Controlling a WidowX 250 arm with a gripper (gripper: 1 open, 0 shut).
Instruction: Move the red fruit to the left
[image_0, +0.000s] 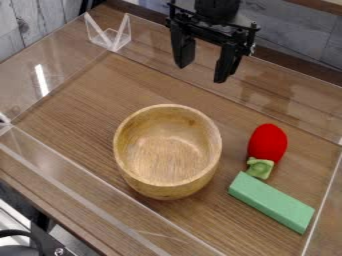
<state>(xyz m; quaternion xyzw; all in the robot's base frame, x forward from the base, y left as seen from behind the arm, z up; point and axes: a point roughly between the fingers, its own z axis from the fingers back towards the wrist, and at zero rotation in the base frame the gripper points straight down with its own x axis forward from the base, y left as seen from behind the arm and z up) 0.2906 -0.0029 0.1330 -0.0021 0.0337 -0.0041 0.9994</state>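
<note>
Hanging seemingly open, the hand (210, 72) appears to hold nothing.

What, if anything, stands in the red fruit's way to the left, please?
The wooden bowl stands directly left of the red fruit in this view; between gripper and fruit, nothing visible intervenes.

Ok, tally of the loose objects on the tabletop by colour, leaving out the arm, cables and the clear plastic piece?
Red: 1, the strawberry
Green: 1, the rectangular block
Tan: 1, the round bowl
Total: 3

The strawberry's leafy green cap is counted with it under red.
</note>
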